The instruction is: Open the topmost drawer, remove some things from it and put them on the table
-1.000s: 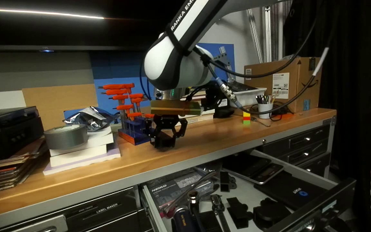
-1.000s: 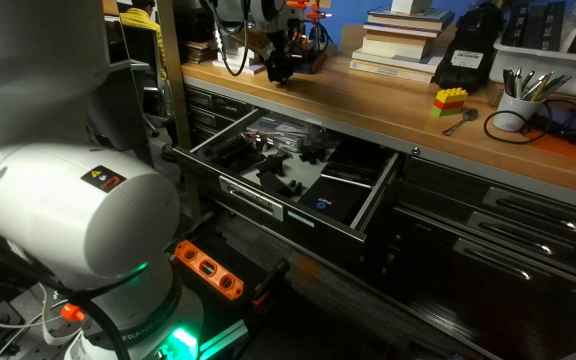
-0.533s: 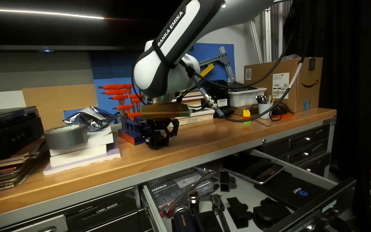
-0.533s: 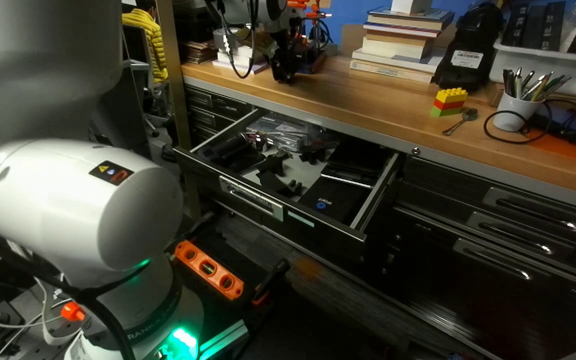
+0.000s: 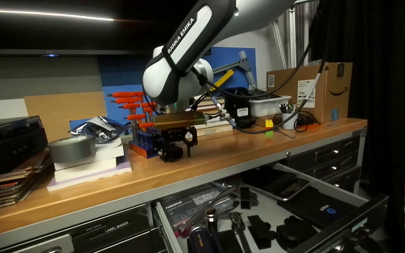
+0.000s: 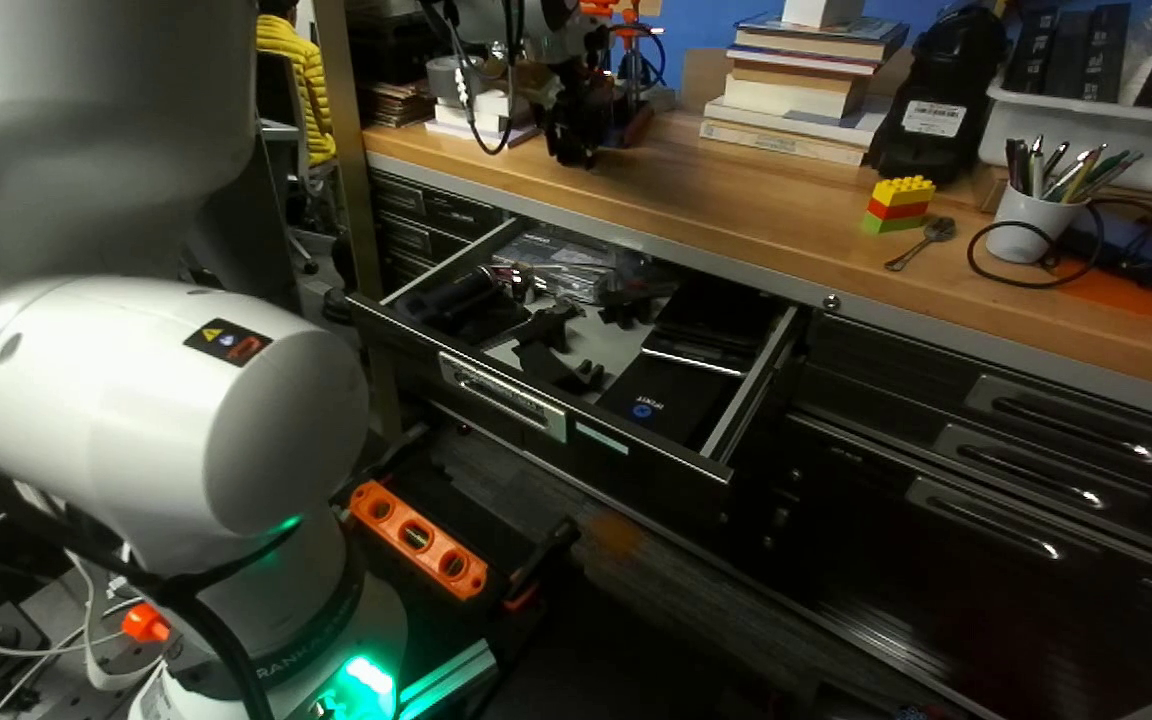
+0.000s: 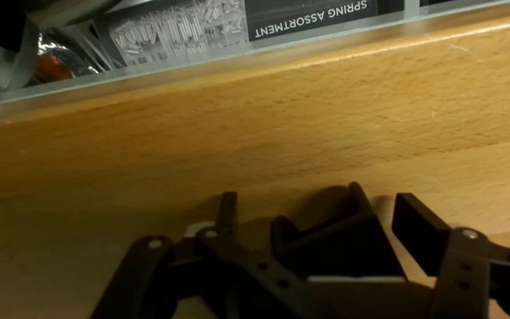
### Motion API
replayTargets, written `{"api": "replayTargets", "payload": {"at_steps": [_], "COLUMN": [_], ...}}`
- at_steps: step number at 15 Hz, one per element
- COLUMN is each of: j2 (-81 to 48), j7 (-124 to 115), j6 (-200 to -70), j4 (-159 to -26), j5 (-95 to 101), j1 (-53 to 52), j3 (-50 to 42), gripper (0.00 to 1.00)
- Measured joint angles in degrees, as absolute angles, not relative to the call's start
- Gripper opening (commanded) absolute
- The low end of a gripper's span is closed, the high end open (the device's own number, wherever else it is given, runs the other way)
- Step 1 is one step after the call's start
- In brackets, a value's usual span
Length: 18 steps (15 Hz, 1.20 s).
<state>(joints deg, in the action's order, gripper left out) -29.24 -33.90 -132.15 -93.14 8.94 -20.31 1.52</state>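
- Claw (image 7: 318, 210): low over the table (image 7: 148, 146) in both exterior views; fingers (image 7: 419, 235) spread, one on each side of a black piece (image 7: 339, 248)
- Black piece: between the fingers; toward the tips, wood shows in a gap on each side; lower portion covered by the claw in the wrist view; contact with the table cannot be told
- T-handle tool stand (image 5: 137, 116), red handles: at 10 o'clock from the claw in an exterior view, near it
- Book stack (image 5: 86, 172): at 9 o'clock from the claw in an exterior view; grey tape roll (image 5: 72, 149) on top
- Topmost drawer (image 6: 676, 475): pulled out; at 6 o'clock from the claw in an exterior view, at 12 o'clock in the wrist view
- Drawer contents: further black tool-like pieces (image 5: 260, 232), spring assortment box (image 7: 310, 17), black case (image 5: 323, 209)
- Toy block stack (image 6: 899, 205), yellow, red and green: on the table, at 3 o'clock from the claw in an exterior view, well apart; spoon (image 6: 924, 243) just beside it
- Cardboard box (image 5: 338, 88): at 2 o'clock from the claw in an exterior view, far end of the table
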Motion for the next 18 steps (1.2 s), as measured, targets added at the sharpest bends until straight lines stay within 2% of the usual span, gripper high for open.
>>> {"api": "replayTargets", "payload": {"at_steps": [9,12,18], "j2": [-23.6,-17.6,-7.0], "j7": [-32.4,-29.9,-28.8], "j6": [-120.4,-116.2,-115.8], "j4": [-94.5,-100.1,-114.5], "j5": [7.2,4.9,3.1], "j1": [-18.2,-15.8,-10.5], "j3": [1.6,1.7,1.7], "gripper": [1.0,1.0,1.0]}}
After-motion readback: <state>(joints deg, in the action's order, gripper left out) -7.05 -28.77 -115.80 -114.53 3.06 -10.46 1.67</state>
